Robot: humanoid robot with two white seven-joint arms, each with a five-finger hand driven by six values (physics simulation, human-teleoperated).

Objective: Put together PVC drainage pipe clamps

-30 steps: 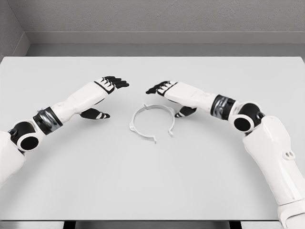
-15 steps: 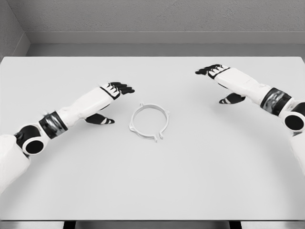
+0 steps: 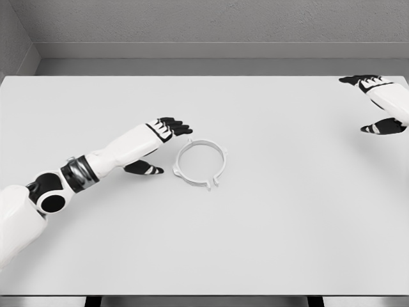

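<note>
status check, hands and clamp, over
Left hand open beside the clamp ring, not touching. Right hand open at far right table edge. Ring flat on table, nothing in the way.

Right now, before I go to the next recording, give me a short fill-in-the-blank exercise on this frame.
1. The white clamp ring lies flat on the ____.
2. The hand nearest the ring is the ____ hand.
3. The right hand is at the table's far ____ corner.
4. Neither hand ____ the ring.

Missing words: table; left; right; holds
</note>
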